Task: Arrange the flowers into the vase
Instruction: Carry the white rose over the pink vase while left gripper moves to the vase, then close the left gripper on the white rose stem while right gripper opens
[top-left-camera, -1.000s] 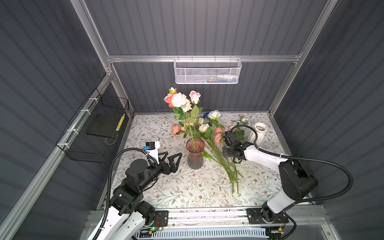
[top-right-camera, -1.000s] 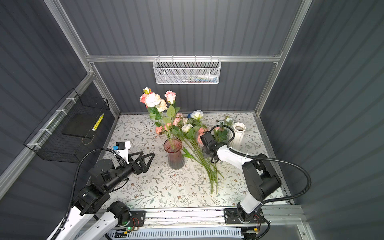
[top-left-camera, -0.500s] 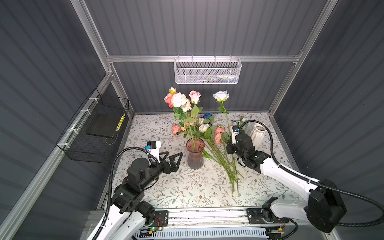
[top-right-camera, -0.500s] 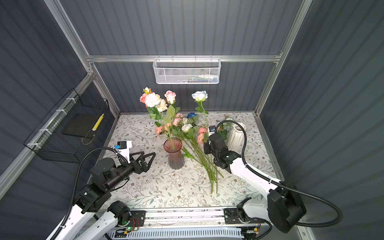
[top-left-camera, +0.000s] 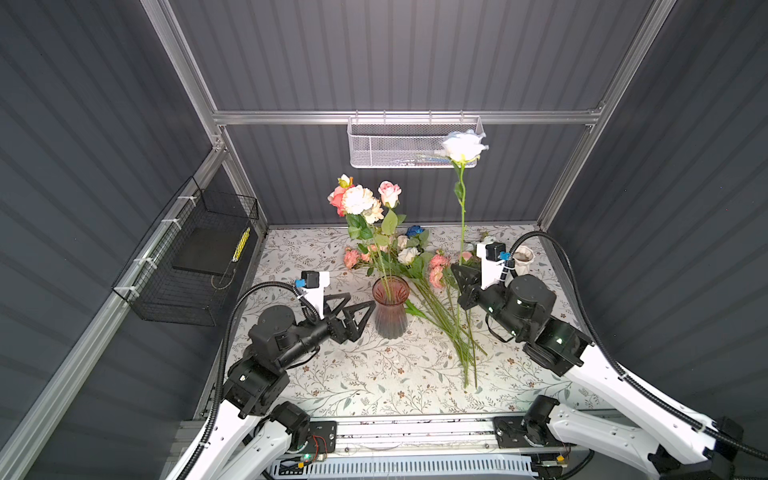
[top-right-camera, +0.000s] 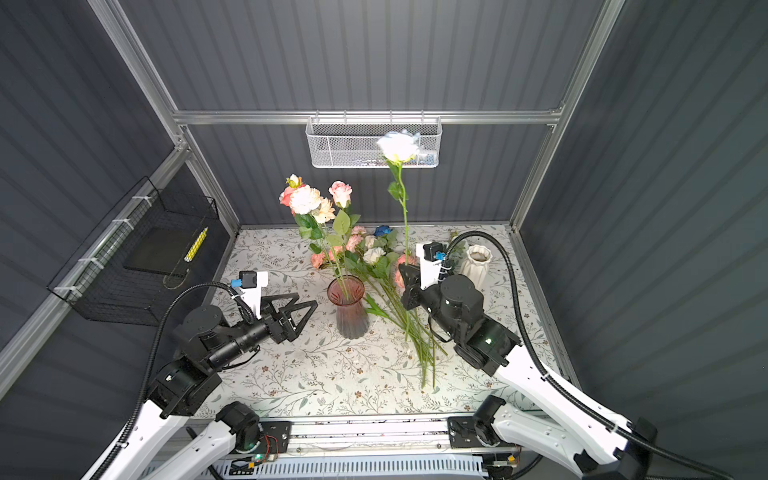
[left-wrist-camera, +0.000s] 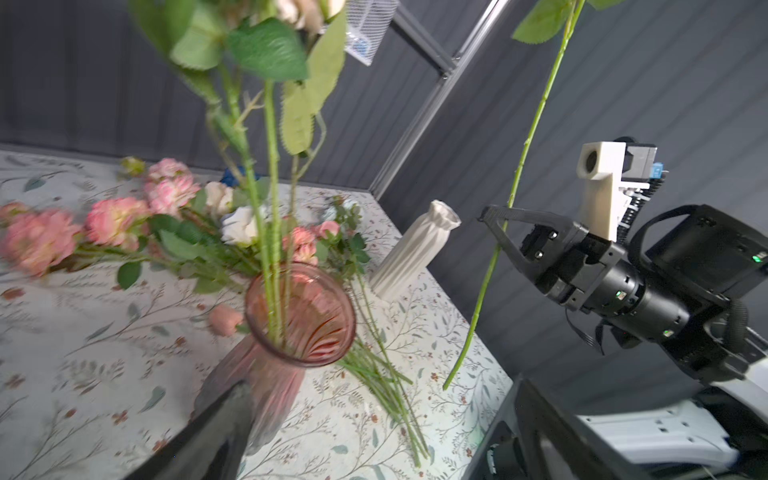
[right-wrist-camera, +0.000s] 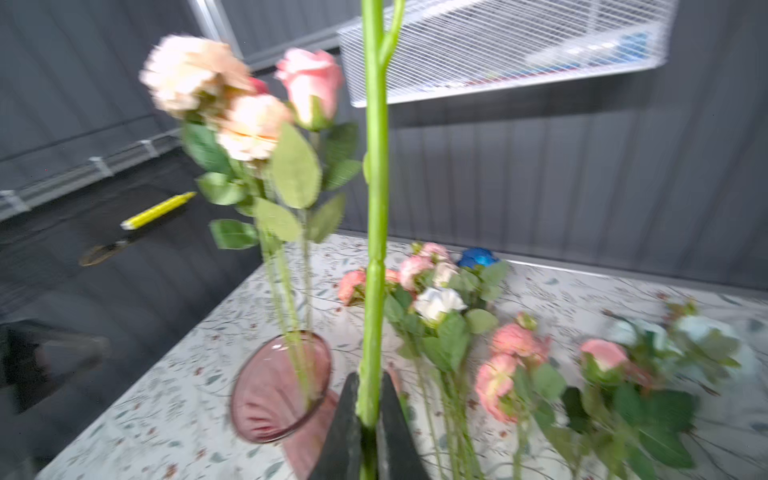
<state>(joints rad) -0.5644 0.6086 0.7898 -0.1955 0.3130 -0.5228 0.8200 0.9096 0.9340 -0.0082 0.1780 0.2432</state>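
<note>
Flowers (top-left-camera: 405, 255) with ruffled heads are lying mid-counter beside the ribbed pink glass vase (top-left-camera: 390, 316), the right tool (top-left-camera: 458, 274) pinching one white rose (top-left-camera: 463, 147) upright by its thin stem, the left tool (top-left-camera: 360, 300) gaping open.

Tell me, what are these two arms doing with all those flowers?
They are filling the pink glass vase with flowers. A few flowers already stand in it. The right gripper is shut on the stem of a white rose, holding it upright in the air to the right of the vase. The left gripper hangs open close beside the vase, holding nothing. A pile of flowers lies on the table, not yet placed.
</note>
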